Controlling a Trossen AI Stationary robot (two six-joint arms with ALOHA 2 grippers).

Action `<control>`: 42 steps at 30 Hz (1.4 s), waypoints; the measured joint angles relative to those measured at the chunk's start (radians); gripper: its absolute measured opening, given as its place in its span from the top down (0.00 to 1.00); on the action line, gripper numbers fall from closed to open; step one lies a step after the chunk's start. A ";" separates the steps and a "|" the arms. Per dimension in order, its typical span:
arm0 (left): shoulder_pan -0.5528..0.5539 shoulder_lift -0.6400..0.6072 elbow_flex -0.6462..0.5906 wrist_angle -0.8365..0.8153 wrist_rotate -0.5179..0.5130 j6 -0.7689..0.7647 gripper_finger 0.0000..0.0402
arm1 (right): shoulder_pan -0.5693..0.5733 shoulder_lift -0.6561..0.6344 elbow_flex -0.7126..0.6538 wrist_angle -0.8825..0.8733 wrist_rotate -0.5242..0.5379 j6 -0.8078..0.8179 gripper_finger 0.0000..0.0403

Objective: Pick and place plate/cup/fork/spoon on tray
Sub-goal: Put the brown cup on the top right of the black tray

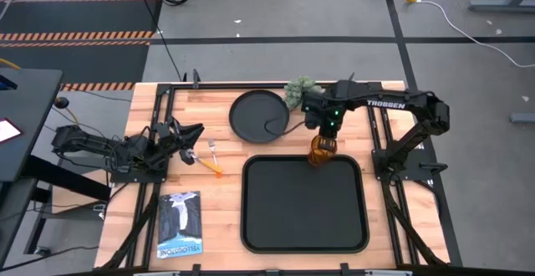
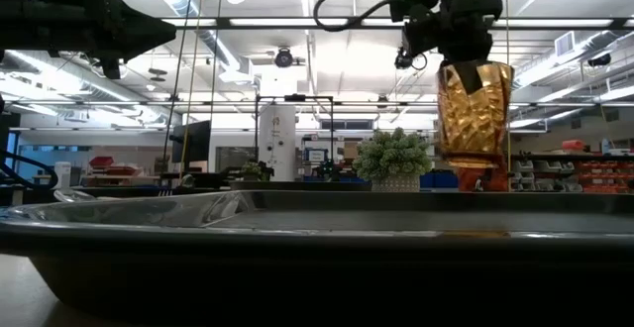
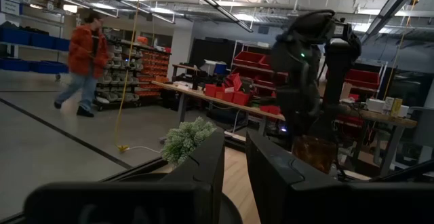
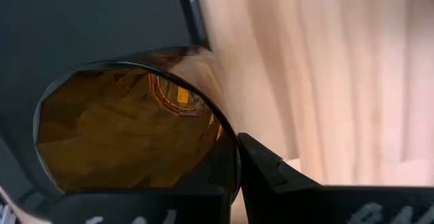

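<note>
- High view, far left: the left gripper hangs high above the worktop at 9 o'clock – its fingers sit close together with a narrow gap, holding nothing.
- Just right of it lie the fork and the spoon, side by side on the wood.
- At 7 o'clock a booklet lies flat.
- The plate sits at 12 o'clock, a small potted plant just beside its right edge.
- The tray fills the centre.
- The right gripper is clamped on the rim of the cup – held upright over the tray's 1 o'clock corner, clear of its floor.
</note>
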 joint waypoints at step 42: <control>0.000 0.000 0.000 0.008 0.000 -0.002 0.83 | 0.196 -0.347 -0.503 0.051 0.035 0.456 0.89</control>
